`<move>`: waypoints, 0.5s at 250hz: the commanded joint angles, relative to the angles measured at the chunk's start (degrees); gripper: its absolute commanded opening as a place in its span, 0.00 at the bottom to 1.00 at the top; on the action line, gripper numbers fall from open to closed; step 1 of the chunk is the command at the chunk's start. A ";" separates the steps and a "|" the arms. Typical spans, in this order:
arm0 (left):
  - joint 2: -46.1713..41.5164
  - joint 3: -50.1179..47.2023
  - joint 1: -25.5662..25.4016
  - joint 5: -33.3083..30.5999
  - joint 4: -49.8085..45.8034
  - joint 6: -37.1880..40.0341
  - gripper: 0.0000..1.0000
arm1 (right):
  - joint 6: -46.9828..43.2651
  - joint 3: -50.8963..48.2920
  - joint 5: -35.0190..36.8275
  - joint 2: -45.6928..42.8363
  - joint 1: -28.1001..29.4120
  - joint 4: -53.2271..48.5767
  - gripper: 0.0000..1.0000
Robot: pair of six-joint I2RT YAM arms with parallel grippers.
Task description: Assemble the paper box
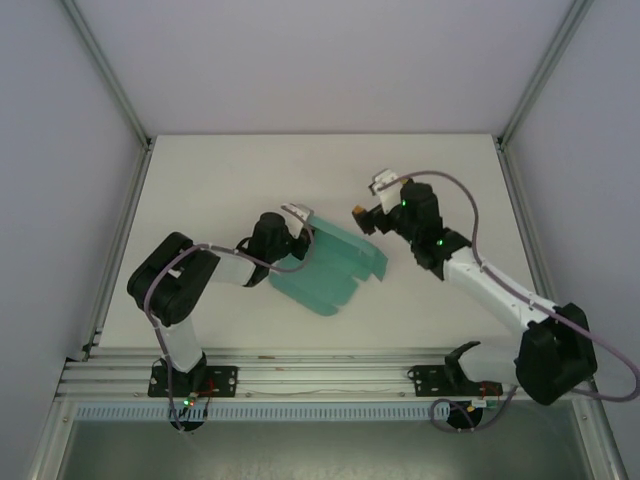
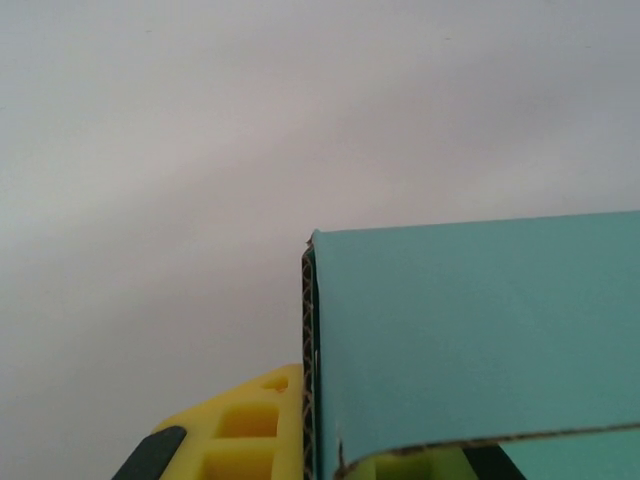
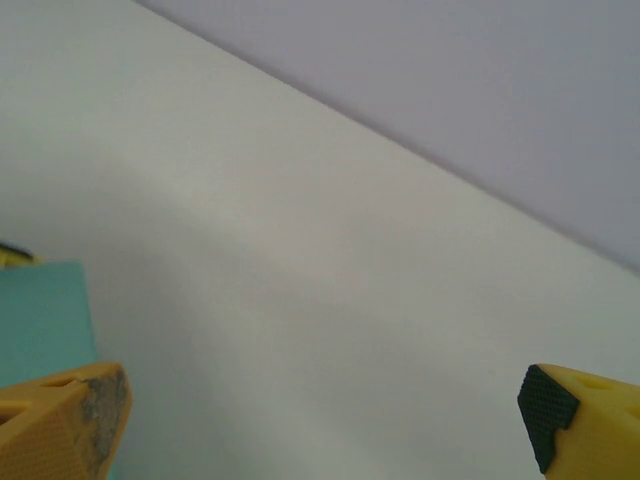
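White table (image 1: 220, 180) — aluminium rail (image 1: 330, 375) along its near edge.

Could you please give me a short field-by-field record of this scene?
paper box: teal card sheet with flaps, not yet formed into a box, lying mid-table
left gripper: shut on the sheet's far-left edge
right gripper: open, fingers wide apart, beside the sheet's far-right edge, holding nothing
table: white

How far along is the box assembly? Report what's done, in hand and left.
Done: nothing folded shut; the paper box is a flapped sheet on the table. In hand: the left fingers clamp its edge; the right fingers hover open beside it. Left: raising the walls and closing the flaps.
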 commanded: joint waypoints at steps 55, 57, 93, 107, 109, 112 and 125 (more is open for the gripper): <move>1.94 -0.70 -1.88 1.51 5.80 1.67 0.00 | 10.46 17.72 -19.43 17.77 -0.84 -19.21 0.98; 1.96 -0.67 -1.91 1.40 5.71 1.71 0.00 | 10.47 17.76 -19.70 18.06 -0.84 -19.19 0.98; 2.70 -0.11 -2.27 0.08 5.07 2.15 0.00 | 10.64 18.30 -20.66 22.96 0.14 -18.51 0.97; 2.98 0.00 -2.39 -0.11 4.99 2.26 0.00 | 10.70 18.23 -21.94 24.44 0.26 -18.30 0.96; 3.05 -0.08 -2.41 -0.08 4.98 2.34 0.00 | 10.78 18.16 -22.06 24.61 0.25 -18.17 0.96; 3.07 -0.11 -2.44 -0.11 5.00 2.40 0.00 | 10.93 18.00 -22.38 24.83 0.36 -17.96 0.96; 3.32 -0.05 -2.53 -0.48 4.83 2.26 0.00 | 11.10 17.42 -23.38 25.86 0.54 -17.06 0.96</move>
